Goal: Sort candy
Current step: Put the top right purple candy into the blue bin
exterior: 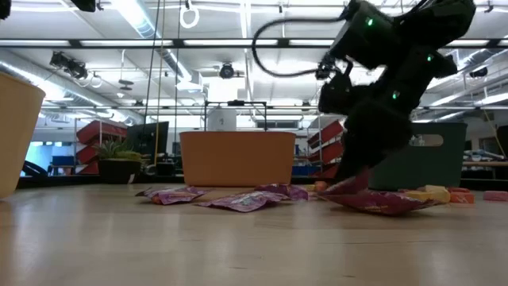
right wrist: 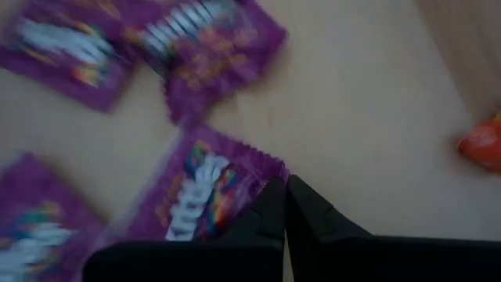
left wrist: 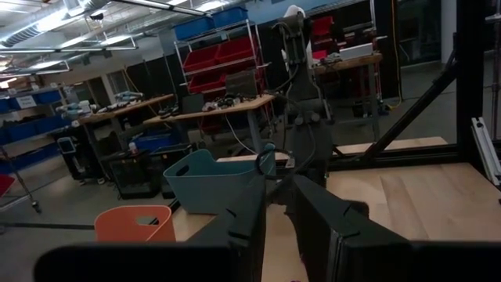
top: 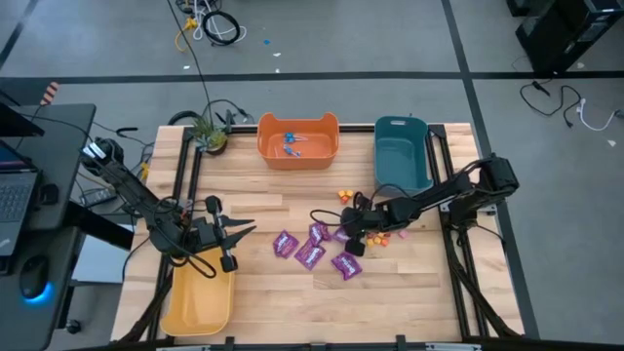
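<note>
Not very far into sorting this candy, I'm guessing. The orange bin (top: 297,139) is holding a couple of blue-wrapped lollipops (top: 291,143), but the teal bin (top: 402,154) and the yellow bin (top: 199,300) are looking empty from above. Still lying out on the table (top: 263,307): a handful of purple packets (top: 311,255) fanned out just past my fingertips, plus small orange and yellow pieces (top: 345,196) scattered near my wrist.

My right gripper (right wrist: 285,205) is reaching low across the wood, tips down at the corner of one purple packet (right wrist: 202,193), jaws pinched together on its crinkled edge. My left gripper (top: 249,230) is hanging back over by the yellow bin, fingers parted a little, holding nothing.
</note>
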